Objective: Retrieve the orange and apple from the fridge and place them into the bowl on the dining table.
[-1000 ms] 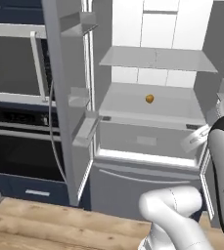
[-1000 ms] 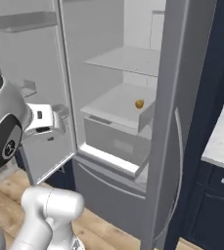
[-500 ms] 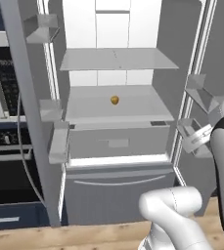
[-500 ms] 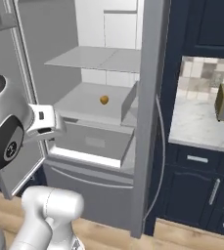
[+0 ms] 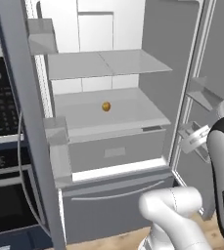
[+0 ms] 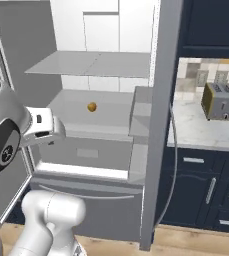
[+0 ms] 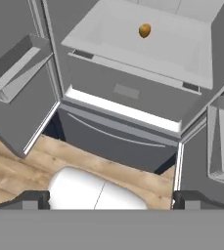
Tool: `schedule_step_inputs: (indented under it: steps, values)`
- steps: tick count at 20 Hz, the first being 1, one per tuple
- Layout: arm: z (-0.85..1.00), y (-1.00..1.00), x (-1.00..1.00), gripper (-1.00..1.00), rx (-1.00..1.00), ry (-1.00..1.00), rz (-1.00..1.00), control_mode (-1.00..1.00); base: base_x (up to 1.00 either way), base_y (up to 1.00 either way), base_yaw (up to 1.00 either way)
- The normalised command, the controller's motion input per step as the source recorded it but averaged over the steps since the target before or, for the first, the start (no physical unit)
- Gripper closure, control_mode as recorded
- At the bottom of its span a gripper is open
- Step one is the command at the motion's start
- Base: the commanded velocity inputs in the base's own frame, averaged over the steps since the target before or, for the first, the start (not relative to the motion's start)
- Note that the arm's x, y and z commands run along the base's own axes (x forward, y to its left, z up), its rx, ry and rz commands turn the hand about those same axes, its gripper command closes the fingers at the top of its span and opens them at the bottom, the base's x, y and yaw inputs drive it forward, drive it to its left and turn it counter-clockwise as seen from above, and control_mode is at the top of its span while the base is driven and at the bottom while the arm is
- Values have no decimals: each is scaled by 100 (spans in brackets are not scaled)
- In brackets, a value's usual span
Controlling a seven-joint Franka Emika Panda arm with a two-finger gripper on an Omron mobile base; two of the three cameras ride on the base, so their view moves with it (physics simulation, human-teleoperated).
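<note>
Standing with both doors swung wide, the tall grey steel double-door fridge [image 5: 108, 146] shows its white inside: one glass-grey upper shelf [image 5: 103, 63], one wider lower shelf [image 5: 108, 114] under it, one closed grey drawer [image 5: 116, 151] below that, and the long freezer front [image 5: 116, 197] with a thin curved handle at the bottom. Each open door carries grey bins, two of them clear on the left door [image 5: 55, 146] and two on the right door [image 5: 199, 117] in the left base view. One small round orange-brown fruit [image 5: 106, 106] sits alone near the middle of the lower shelf, back from its front edge, also seen at [image 6: 91, 106] and [image 7: 145, 30]; whether it is the orange or the apple cannot be told, and nothing lies between it and the shelf's open front. Beside the fridge's left door stands the black built-in oven and microwave stack [image 5: 3, 146]. On the other side, past the door edge, run the dark navy wall cabinets [image 6: 211, 190] with a pale marble worktop [image 6: 201, 130], and one steel toaster [image 6: 223, 102] stands near the worktop's back edge against the tiled wall. Light wooden floor planks [image 7: 15, 161] lie below the fridge. The two-finger gripper [image 7: 111, 199] hangs well apart from the fridge with its jaws spread fully wide, holding and touching nothing; its two dark fingertips [image 7: 33, 199] stand far apart at the bottom of the hand view.
</note>
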Motion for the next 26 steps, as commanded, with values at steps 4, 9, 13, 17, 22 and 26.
schedule_step_inputs:
  steps: [4, 9, 13, 17, 22, 26]
  values:
    - [0, 0, 0, -100, 0, 0, 0, 100, 63, 7, -14]
    - [0, 0, 0, -100, 0, 0, 0, 100, 46, 19, -14]
    - [0, 0, 0, -100, 0, 0, 0, 100, 13, 7, -10]
    - [-6, 3, 1, -100, 0, -3, -2, -100, 0, 2, -5]
    - [-20, 30, 17, -100, 0, -4, -8, -100, 0, 0, 0]
    - [-6, 15, 43, -100, 1, 0, -5, -100, 0, 0, 0]
